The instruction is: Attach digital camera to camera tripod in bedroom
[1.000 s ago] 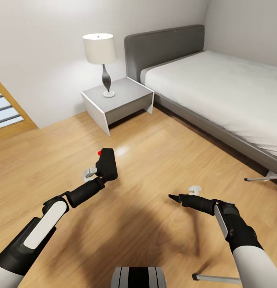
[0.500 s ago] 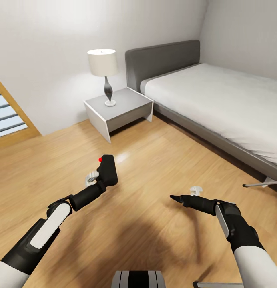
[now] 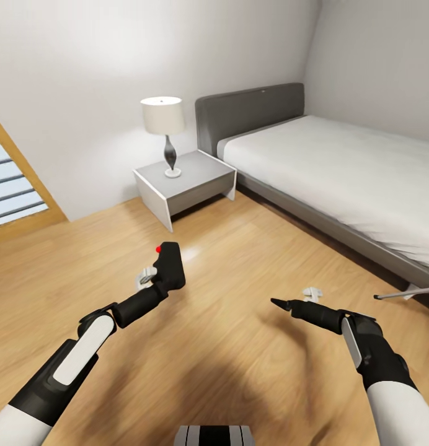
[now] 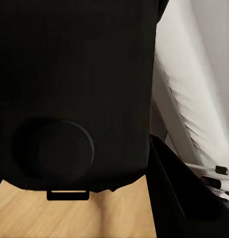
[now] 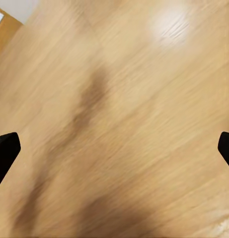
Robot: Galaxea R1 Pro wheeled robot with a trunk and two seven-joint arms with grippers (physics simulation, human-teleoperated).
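Left claw (image 3: pixel 154 280), low and left of centre in the head view, pinched on the camera (image 3: pixel 170 266), black body standing up out of the grip with the red button at its top left corner. Right claw (image 3: pixel 293 298), low and right of centre, spread wide with nothing between the fingers; in the right wrist view only two black fingertips (image 5: pixel 5 151) at opposite edges, bare floor between.

Then by size. Pale grey walls across the top of the head view. Light wood floor (image 3: pixel 239 260) over the whole lower half, with a dark blurred shadow in the lower middle. Grey bed (image 3: pixel 338 173) with a white mattress in the upper right, headboard to the wall, far end cut off by the right edge. Wooden frame with pale slats at the left edge, cut off. Grey bedside table (image 3: pixel 185 183) upper centre, just left of the bed; open underneath, inside not readable. White-shaded lamp (image 3: pixel 166 133) standing on the table top. Thin silver tripod leg (image 3: pixel 403 295) with a black tip at the right edge, near the foot of the bed frame; rest of the tripod out of frame. Well apart from the camera, with the right claw between them.

In the left wrist view, camera (image 4: pixel 74 94) as a large black mass with a faint round shape low on it, detail hard to make out; beside it a black finger (image 4: pixel 179 193), a strip of white bedding, a bit of floor.
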